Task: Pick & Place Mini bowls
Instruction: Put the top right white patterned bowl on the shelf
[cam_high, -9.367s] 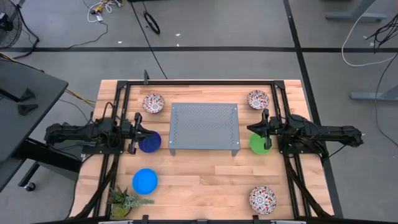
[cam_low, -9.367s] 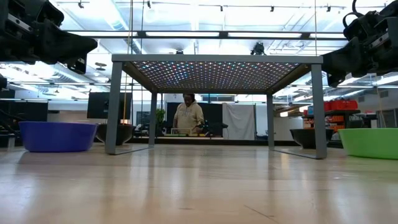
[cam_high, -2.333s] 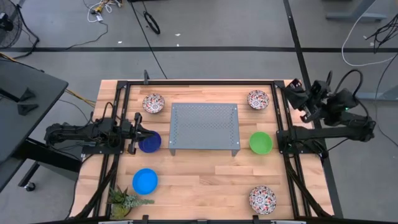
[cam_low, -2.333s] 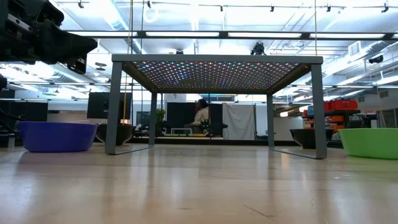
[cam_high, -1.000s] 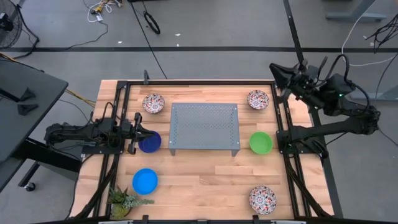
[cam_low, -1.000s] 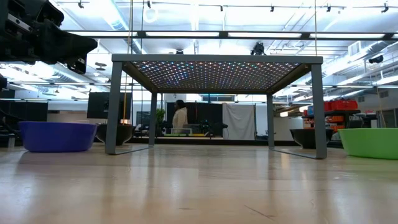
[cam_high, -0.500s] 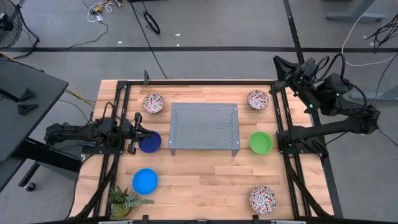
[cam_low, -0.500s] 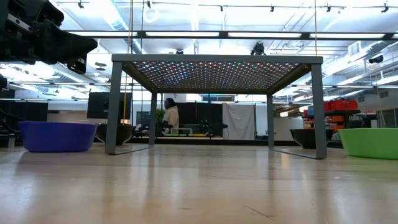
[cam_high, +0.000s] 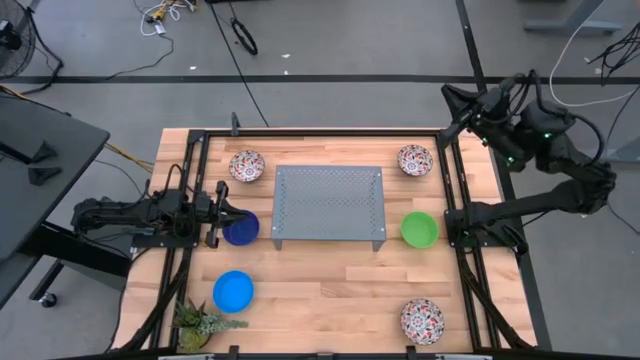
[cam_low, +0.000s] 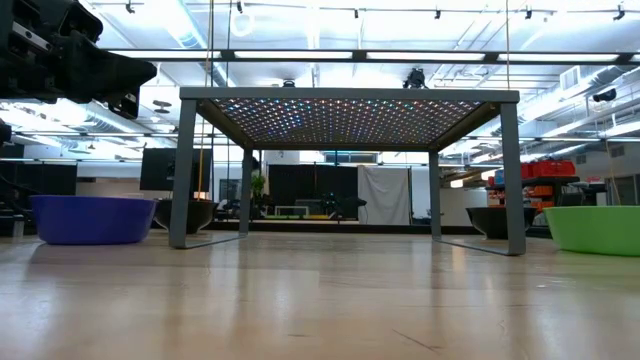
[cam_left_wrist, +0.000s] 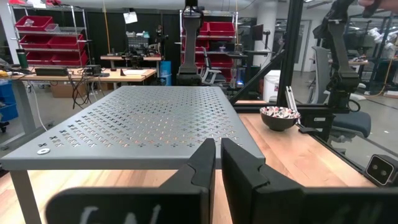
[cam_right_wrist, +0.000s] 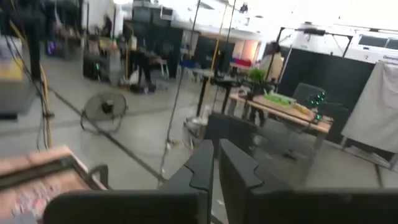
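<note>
Several mini bowls rest on their bases on the wooden table. Three are white with a floral pattern: far left (cam_high: 246, 165), far right (cam_high: 415, 159) and near right (cam_high: 422, 320). A dark blue bowl (cam_high: 240, 228) sits at the left, a green one (cam_high: 419, 229) at the right and a bright blue one (cam_high: 233, 291) near left. My left gripper (cam_high: 222, 212) is shut and level, just over the dark blue bowl's edge, holding nothing. My right gripper (cam_high: 447, 94) is shut and raised high over the table's far right corner, beyond the far-right floral bowl.
A grey perforated metal tray (cam_high: 329, 205) stands on legs in the middle of the table, between the bowls. A small spiky plant (cam_high: 200, 322) sits at the near left corner. Black frame rails (cam_high: 455, 215) run along both sides.
My right gripper has risen and rolled about its own line while moving from above the green bowl to the table's far right corner, still shut. No bowl has moved.
</note>
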